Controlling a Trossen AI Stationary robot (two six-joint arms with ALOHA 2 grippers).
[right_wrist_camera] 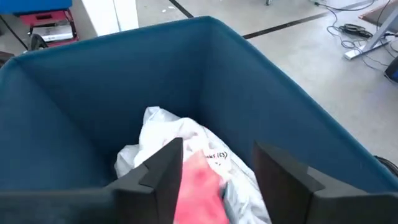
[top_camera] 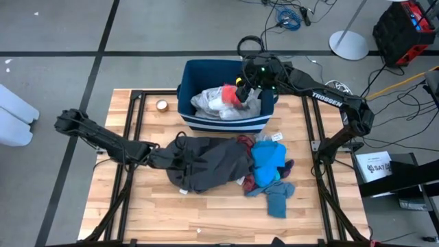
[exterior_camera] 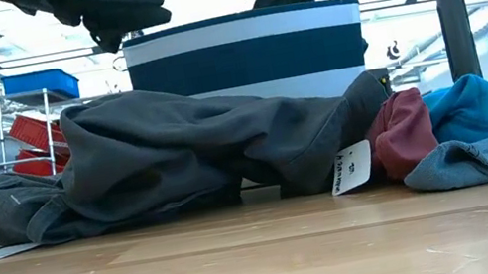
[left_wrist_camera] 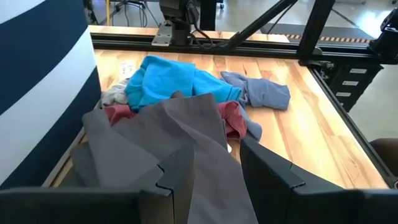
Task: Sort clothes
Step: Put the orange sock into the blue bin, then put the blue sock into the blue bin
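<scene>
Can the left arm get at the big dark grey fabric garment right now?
Probably yes: the left gripper hangs open right over the dark grey garment, which lies on top of the pile with nothing covering it.

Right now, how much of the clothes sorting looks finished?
Some is done: a white garment and a red piece lie inside the bin, with the right gripper open just above them. The left gripper is open over the dark grey garment, not gripping it. Left on the table: that grey garment, the maroon piece, the bright blue one and the blue-grey one.
</scene>
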